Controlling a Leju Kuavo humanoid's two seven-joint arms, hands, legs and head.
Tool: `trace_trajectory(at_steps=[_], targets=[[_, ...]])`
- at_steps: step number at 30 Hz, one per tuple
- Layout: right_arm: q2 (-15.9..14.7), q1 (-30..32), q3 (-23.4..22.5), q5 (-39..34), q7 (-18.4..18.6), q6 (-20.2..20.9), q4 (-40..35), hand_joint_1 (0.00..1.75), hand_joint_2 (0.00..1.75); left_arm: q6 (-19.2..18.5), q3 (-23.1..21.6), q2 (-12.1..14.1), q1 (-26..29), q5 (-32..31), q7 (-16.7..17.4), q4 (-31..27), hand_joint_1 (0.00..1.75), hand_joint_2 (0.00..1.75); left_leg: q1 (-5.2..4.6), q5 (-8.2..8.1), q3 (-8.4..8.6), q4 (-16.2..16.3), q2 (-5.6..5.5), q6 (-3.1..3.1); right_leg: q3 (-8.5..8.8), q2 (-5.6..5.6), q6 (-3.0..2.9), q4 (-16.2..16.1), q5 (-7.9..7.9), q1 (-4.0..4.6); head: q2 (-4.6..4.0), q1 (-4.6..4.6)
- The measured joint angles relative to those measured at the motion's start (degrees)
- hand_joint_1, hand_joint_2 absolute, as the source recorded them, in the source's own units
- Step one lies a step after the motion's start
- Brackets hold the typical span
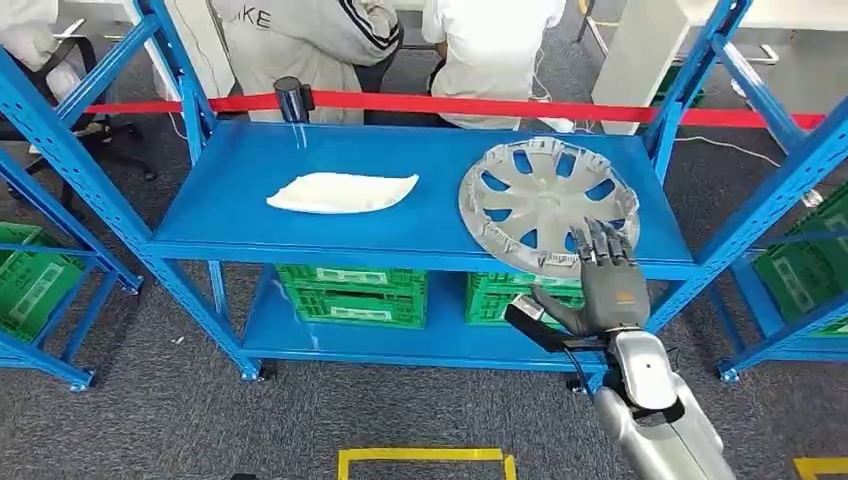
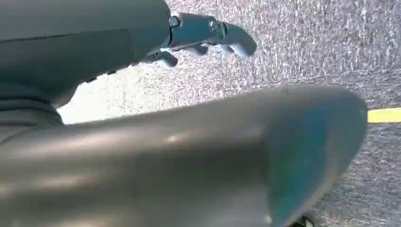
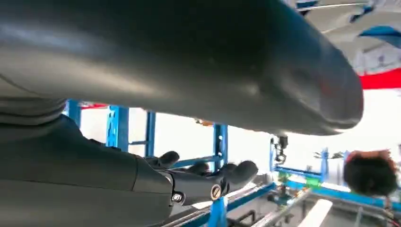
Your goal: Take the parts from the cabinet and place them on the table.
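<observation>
Blue painted steel rack point(image 1: 300, 180) w/ smooth flat shelves and perforated uprights. On the upper shelf, right side, lies a round silver-grey plastic hubcap point(image 1: 545, 200), spoked w/ wedge-shaped cut-outs and a notched rim, its near edge sitting at the shelf's front lip. To its left, well apart, a flat white leaf-shaped plastic part point(image 1: 342, 192) w/ pointed ends, matte. A short dark glossy cylinder point(image 1: 291, 98) stands at the back of the shelf. Right hand point(image 1: 607, 282), dark grey w/ silver forearm, reaches up at the hubcap's near-right rim: fingers point(image 1: 603, 243) straight, spread apart, tips over the rim, thumb out to the side below the shelf edge; grips nothing, can't tell if tips touch. Left hand point(image 2: 198, 35) hangs over speckled grey carpet point(image 2: 307, 42), fingers loosely extended, holding nothing. Lower shelf carries green ribbed plastic crates point(image 1: 350, 295). Red tape point(image 1: 500, 106) runs behind the rack; two people in light tops sit beyond.
</observation>
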Motion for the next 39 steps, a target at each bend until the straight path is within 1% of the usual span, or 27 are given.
trace_trajectory(at_steps=[1, 2, 3, 5, 6, 7, 9, 11, 12, 13, 14, 15, 16, 17, 18, 20, 21, 22, 23, 24, 25, 26, 30, 32, 34, 38, 39], targets=[[-0.13, 0.57, -0.11, 0.00, 0.00, 0.00, -0.22, 0.00, 0.00, 0.00, 0.05, 0.00, 0.13, 0.00, 0.00, 0.00, 0.00, 0.00, 0.00, -0.40, 0.38, 0.01, -0.03, -0.09, -2.13, -0.01, 0.24, 2.10, -0.31, -0.12, 0.00, 0.00], [-0.15, 0.90, -0.20, 0.00, 0.00, 0.00, -0.33, 0.00, 0.00, 0.00, 0.05, -0.02, 0.20, 0.00, 0.02, 0.02, 0.00, 0.00, 0.03, -0.81, 0.90, 0.01, -0.04, -0.21, -2.86, -0.02, 0.44, 1.54, 1.15, -0.25, 0.00, 0.00], [-0.20, 1.15, -0.39, 0.00, -0.02, 0.00, -0.55, 0.00, 0.00, 0.00, 0.07, -0.07, 0.23, 0.00, 0.07, 0.02, 0.00, 0.00, 0.05, -1.34, 1.59, 0.01, -0.04, -0.34, -2.34, -0.07, 0.39, -1.68, 4.20, -0.36, 0.02, 0.02], [-0.66, 1.56, -0.89, 0.00, -0.09, 0.00, -1.07, 0.00, 0.00, 0.00, 0.07, -0.17, 0.16, 0.00, 0.24, 0.00, 0.00, 0.00, 0.15, -2.36, 3.14, 0.00, -0.03, -0.64, 0.98, -0.15, 0.12, -11.34, 11.09, -0.46, 0.00, 0.00], [-0.90, 1.79, -1.20, 0.00, -0.24, -0.02, -1.07, 0.00, 0.00, 0.02, 0.11, -0.15, 0.19, 0.00, 0.31, 0.02, 0.00, 0.00, 0.13, -2.86, 3.22, -0.10, 0.01, -0.96, 1.97, -0.27, -0.10, -13.69, 11.81, -0.35, 0.00, -0.05], [-0.99, 1.89, -1.38, 0.00, -0.35, 0.13, -1.07, 0.00, 0.00, 0.04, 0.15, -0.15, 0.04, -0.02, 0.44, 0.02, 0.00, 0.00, 0.03, -3.08, 3.72, 0.05, -0.12, -1.33, 1.61, -0.49, -0.41, -14.56, 8.95, 0.08, 0.00, 0.06], [-1.25, 2.62, -1.68, 0.00, -0.79, 0.24, -1.29, 0.00, 0.00, 0.22, 0.18, -0.17, 0.19, 0.00, 0.57, 0.02, 0.00, 0.00, -0.02, -3.18, 4.33, 0.47, -0.01, -2.27, 2.32, -0.29, -1.44, -14.60, 10.48, 0.15, 0.00, 0.11], [-1.33, 2.87, -1.99, 0.00, -0.92, 0.24, -1.68, 0.00, 0.00, 0.24, 0.20, -0.20, 0.16, 0.00, 0.55, 0.00, 0.00, 0.00, -0.04, -3.37, 4.17, 1.20, 0.10, -2.91, 3.44, -0.05, -2.30, -14.76, 10.22, -0.11, 0.00, 0.06], [-1.42, 2.92, -2.23, 0.00, -0.92, 0.22, -1.99, 0.00, 0.00, 0.26, 0.20, -0.24, 0.05, -0.02, 0.50, -0.02, 0.00, 0.00, 0.07, -3.88, 3.48, 3.00, 0.17, -3.23, 3.96, -0.13, -2.74, -14.88, 9.93, -0.17, 0.00, 0.07], [-1.44, 2.94, -2.45, 0.00, -0.96, 0.22, -2.12, 0.00, 0.00, 0.26, 0.20, -0.28, -0.13, 0.00, 0.50, -0.02, 0.00, 0.00, 0.05, -5.39, 1.53, 6.30, 0.18, -3.49, 4.27, -0.13, -3.08, -14.89, 9.62, -0.17, 0.00, -0.16], [-1.42, 3.05, -2.51, 0.00, -0.96, 0.22, -2.16, 0.00, 0.00, 0.26, 0.20, -0.39, -0.21, 0.00, 0.48, -0.02, 0.00, 0.00, 0.09, -7.41, -1.15, 10.68, 0.18, -3.62, 4.52, -0.13, -3.27, -14.88, 9.31, -0.14, 0.00, -0.20], [-1.44, 3.36, -2.53, 0.02, -0.98, 0.22, -2.16, 0.00, 0.00, 0.26, 0.20, -0.39, -0.19, 0.00, 0.50, -0.02, 0.00, 0.00, 0.06, -9.17, -3.79, 14.66, 0.18, -3.54, 4.79, -0.11, -3.38, -14.88, 8.95, -0.04, 0.00, -0.18], [-1.42, 3.77, -2.62, 0.02, -1.01, 0.22, -2.19, 0.00, 0.00, 0.26, 0.20, -0.39, -0.07, -0.02, 0.57, 0.00, 0.00, 0.00, 0.04, -10.03, -6.01, 17.55, 0.17, -3.32, 5.10, -0.09, -3.42, -14.87, 8.62, 0.01, 0.00, -0.22], [-1.44, 4.20, -2.80, 0.00, -0.98, 0.24, -2.25, 0.00, 0.00, 0.26, 0.20, -0.39, 0.08, -0.02, 0.61, 0.00, 0.00, 0.00, 0.04, -9.27, -7.18, 18.03, 0.17, -3.26, 5.57, -0.03, -3.40, -14.87, 8.28, 0.05, 0.00, -0.22], [-1.47, 4.54, -2.91, 0.00, -0.98, 0.24, -2.36, 0.00, 0.00, 0.28, 0.20, -0.37, 0.14, -0.04, 0.61, 0.00, 0.00, 0.00, 0.02, -7.44, -7.06, 16.27, 0.17, -3.08, 6.06, 0.01, -3.35, -14.87, 7.93, 0.06, 0.00, -0.20], [-1.55, 4.91, -3.13, 0.00, -0.98, 0.26, -2.67, 0.00, 0.00, 0.31, 0.20, -0.37, 0.08, -0.07, 0.72, 0.00, 0.00, 0.00, 0.01, -0.39, -3.95, 6.78, 0.18, -2.56, 7.46, 0.05, -3.07, -14.87, 7.06, 0.03, 0.00, -0.20], [-1.55, 5.08, -3.26, 0.00, -0.98, 0.26, -2.75, 0.00, 0.00, 0.31, 0.20, -0.37, 0.12, -0.11, 0.81, 0.00, 0.00, 0.00, -0.03, 2.62, -2.58, 2.09, 0.21, -2.33, 7.54, 0.03, -2.85, -14.97, 6.68, 0.01, 0.00, -0.22], [-1.55, 5.17, -3.32, -0.09, -1.01, 0.35, -2.75, 0.00, 0.00, 0.31, 0.20, -0.39, 0.08, -0.13, 0.79, 0.07, 0.00, 0.00, -0.41, 0.01, -2.60, 1.98, 0.24, -2.45, 8.07, 0.02, -2.56, -14.78, 6.49, 0.16, 0.00, -0.15], [-1.55, 5.34, -3.45, -0.37, -1.13, 0.48, -2.75, 0.00, 0.00, 0.31, 0.20, -0.42, -0.15, -0.20, 0.66, 0.04, 0.00, 0.00, -0.49, -0.22, -2.11, 1.46, 0.23, -2.15, 7.66, 0.08, -2.12, -14.77, 6.26, 0.23, 0.00, -0.31], [-1.55, 5.55, -3.65, -0.83, -1.46, 0.66, -2.78, 0.00, 0.00, 0.20, 0.20, -0.44, -0.03, -0.22, 0.55, 0.02, 0.00, 0.00, -0.36, 1.12, -2.13, 1.13, 0.22, -1.91, 7.68, 0.07, -1.86, -14.83, 6.01, 0.25, 0.00, -0.22], [-1.55, 5.60, -3.69, -1.09, -1.62, 0.70, -2.80, 0.00, 0.00, 0.11, 0.20, -0.46, 0.12, -0.22, 0.50, 0.04, 0.00, 0.00, -0.25, 1.46, -2.02, 0.97, 0.16, -2.23, 7.84, 0.02, -2.29, -14.65, 5.81, 0.43, 0.00, -0.24], [-1.55, 5.57, -3.78, -1.14, -1.66, 0.83, -2.78, 0.00, 0.00, 0.00, 0.20, -0.52, 0.06, -0.22, 0.52, 0.04, 0.00, 0.00, -0.31, 1.37, -2.06, 0.97, 0.10, -2.17, 7.88, 0.04, -2.99, -14.83, 6.06, 0.39, 0.00, -0.26], [-1.53, 5.54, -3.85, -1.20, -1.70, 1.12, -2.71, 0.00, 0.00, -0.02, 0.64, -0.48, -0.18, -0.17, 0.57, 0.02, 0.00, 0.00, -0.38, 1.01, -2.01, 0.97, -0.07, -1.62, 8.43, -0.04, -2.83, -15.75, 6.03, 0.42, 0.00, -0.24], [-1.53, 5.53, -3.85, -1.20, -1.68, 1.12, -2.71, 0.00, 0.00, -0.02, 0.66, -0.57, -0.15, -0.17, 0.59, 0.02, 0.00, 0.00, -0.38, 0.85, -1.94, 0.95, -0.06, -1.37, 8.65, -0.05, -2.55, -16.08, 6.00, 0.42, 0.00, -0.26], [-1.51, 5.51, -3.85, -1.20, -1.68, 1.16, -2.60, 0.00, 0.00, -0.02, 0.70, -0.57, -0.21, -0.15, 0.53, 0.02, 0.00, 0.00, -0.38, 0.79, -1.85, 0.95, -0.06, -1.29, 8.81, -0.05, -1.92, -16.30, 5.97, 0.40, 0.00, -0.26], [-1.17, 5.36, -3.85, -1.67, -1.40, 1.72, -1.89, 0.00, 0.00, 0.00, 0.79, -0.57, -0.23, -0.15, 0.42, 0.00, 0.00, 0.00, -0.38, 0.72, -1.66, 0.95, -0.05, -1.18, 9.01, -0.06, -1.60, -16.43, 5.94, 0.40, 0.00, -0.26], [-0.94, 5.25, -3.85, -1.99, -1.18, 1.93, -1.51, 0.00, 0.00, 0.00, 0.90, -0.57, -0.25, -0.15, 0.44, 0.00, 0.00, 0.00, -0.38, 0.72, -1.62, 0.95, -0.04, -1.18, 9.04, -0.05, -1.32, -16.44, 5.97, 0.40, 0.00, -0.26]])
